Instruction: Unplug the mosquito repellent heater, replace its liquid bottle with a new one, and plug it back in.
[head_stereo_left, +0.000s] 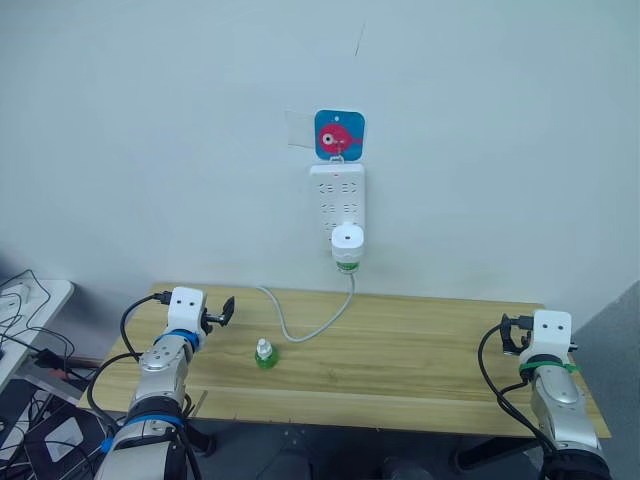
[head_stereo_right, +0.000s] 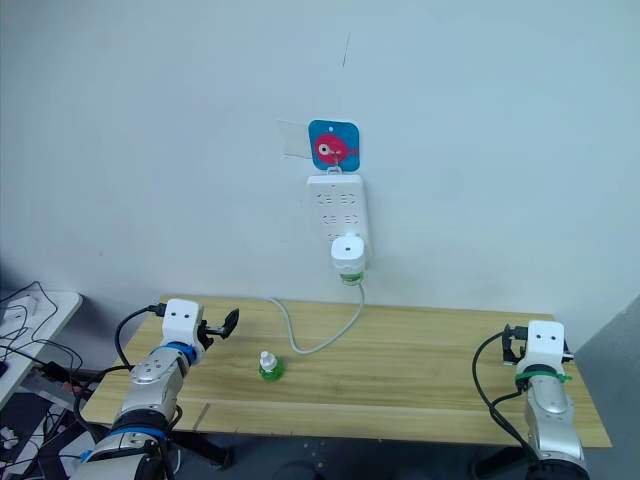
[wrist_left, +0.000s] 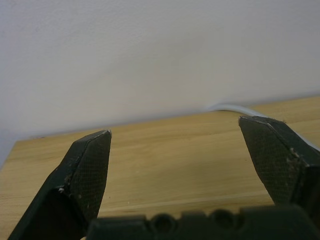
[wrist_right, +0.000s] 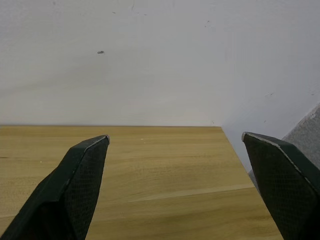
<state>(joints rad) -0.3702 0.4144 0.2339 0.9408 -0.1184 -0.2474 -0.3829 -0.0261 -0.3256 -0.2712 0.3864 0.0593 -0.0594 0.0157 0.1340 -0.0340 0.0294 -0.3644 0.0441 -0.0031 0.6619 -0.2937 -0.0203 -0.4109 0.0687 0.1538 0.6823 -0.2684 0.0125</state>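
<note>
- Wooden table (head_stereo_left: 420, 360) below the power strip (head_stereo_left: 337, 200), where the mosquito repellent heater (head_stereo_left: 347, 240) sits plugged in
- New bottle (head_stereo_left: 265, 354) waits below the strip, untouched
- Left gripper (wrist_left: 175, 145) and right gripper (wrist_right: 177, 150) gape wide, both empty; every step remains

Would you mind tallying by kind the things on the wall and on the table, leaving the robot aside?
Power strips: 1, the white power strip on the wall
Heaters: 1, the mosquito repellent heater plugged into the strip
Green bottles: 2, its liquid bottle under the heater and the new one on the wooden table
Stickers: 1, the blue and pink sticker
Total: 5
</note>
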